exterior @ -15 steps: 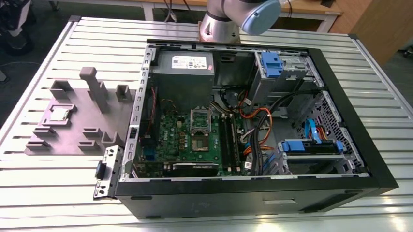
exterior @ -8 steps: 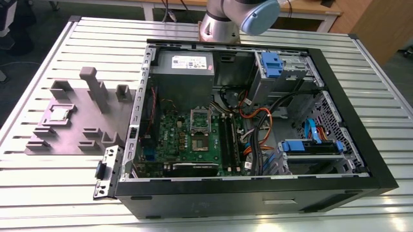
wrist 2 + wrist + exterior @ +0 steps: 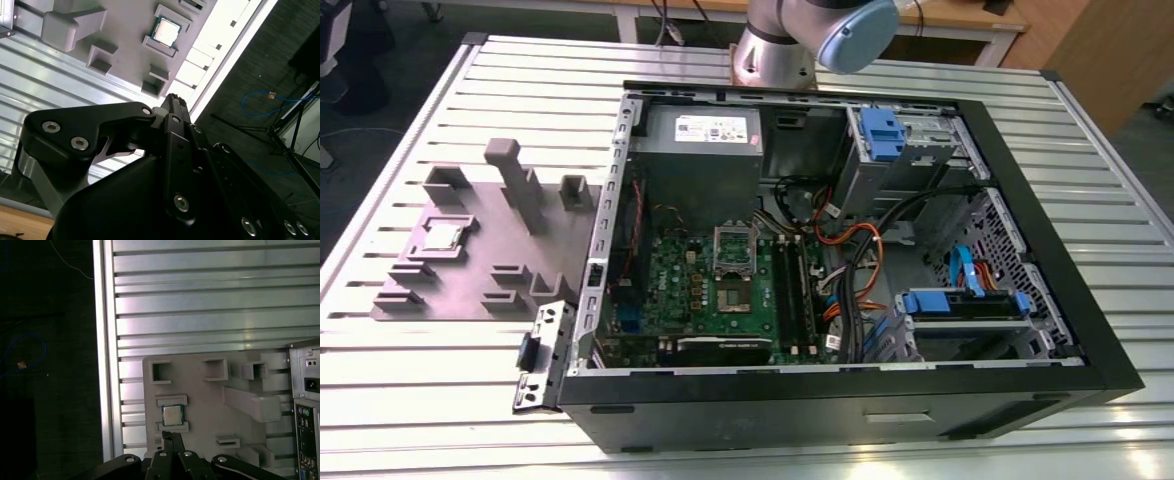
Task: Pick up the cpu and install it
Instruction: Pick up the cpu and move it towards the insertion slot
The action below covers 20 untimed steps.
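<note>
The cpu [image 3: 444, 235], a small silver-grey square chip, lies flat in a pocket of the grey plastic tray [image 3: 474, 275] at the exterior view's left. Both wrist views look down on the cpu [image 3: 172, 415] [image 3: 164, 31] from well above, still seated in the tray [image 3: 200, 400]. My gripper [image 3: 169, 436] is black, and its fingertips meet in a point with nothing between them. It hangs high over the tray near the cpu, clear of it. The green motherboard [image 3: 714, 290] lies inside the open computer case, its socket [image 3: 735, 247] showing a shiny metal frame.
The black computer case [image 3: 854, 400] lies open on a slatted aluminium table [image 3: 427, 400], with cables, a power supply [image 3: 703, 130] and blue drive brackets inside. Tall grey posts [image 3: 518, 185] rise from the tray. The arm's base [image 3: 781, 45] stands behind the case.
</note>
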Available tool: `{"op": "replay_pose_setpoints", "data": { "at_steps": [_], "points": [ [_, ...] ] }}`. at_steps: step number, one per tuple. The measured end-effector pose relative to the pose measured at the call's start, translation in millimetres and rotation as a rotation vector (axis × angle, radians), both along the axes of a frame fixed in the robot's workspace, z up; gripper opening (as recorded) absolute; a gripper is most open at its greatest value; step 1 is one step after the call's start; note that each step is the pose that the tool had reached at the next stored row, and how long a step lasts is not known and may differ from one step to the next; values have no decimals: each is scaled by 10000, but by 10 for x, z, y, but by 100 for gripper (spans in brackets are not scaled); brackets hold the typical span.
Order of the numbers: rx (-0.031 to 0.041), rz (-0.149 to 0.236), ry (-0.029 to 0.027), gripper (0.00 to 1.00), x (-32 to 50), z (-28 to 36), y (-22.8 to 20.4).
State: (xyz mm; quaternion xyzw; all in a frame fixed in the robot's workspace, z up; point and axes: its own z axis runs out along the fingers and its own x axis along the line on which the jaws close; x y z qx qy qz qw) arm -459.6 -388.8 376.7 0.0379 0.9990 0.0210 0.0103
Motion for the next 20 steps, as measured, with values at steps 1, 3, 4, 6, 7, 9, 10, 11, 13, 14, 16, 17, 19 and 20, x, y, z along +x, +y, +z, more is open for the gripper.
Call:
{"op": "replay_pose_setpoints", "data": {
  "at_steps": [1,3,4,6,7,9,10,11,13,14,16,17,19,20],
  "points": [
    [0,0,-1,11,0,0,0],
    [0,0,-1,11,-1,-1,0],
    [0,0,-1,11,-1,-1,0],
    [0,0,0,11,-2,-1,0],
    [0,0,0,11,-2,-1,0],
    [0,0,0,41,-4,-1,0],
    [0,0,0,41,-4,-1,0],
    [0,0,0,47,-5,-1,0],
    [0,0,-1,53,-5,-2,0],
    [1,0,-1,53,-5,-2,0],
    [0,0,0,59,-6,-2,0],
    [0,0,0,59,-6,-2,0],
    [0,0,0,59,-7,-2,0],
    [0,0,0,59,-7,-2,0]
  ]
}}
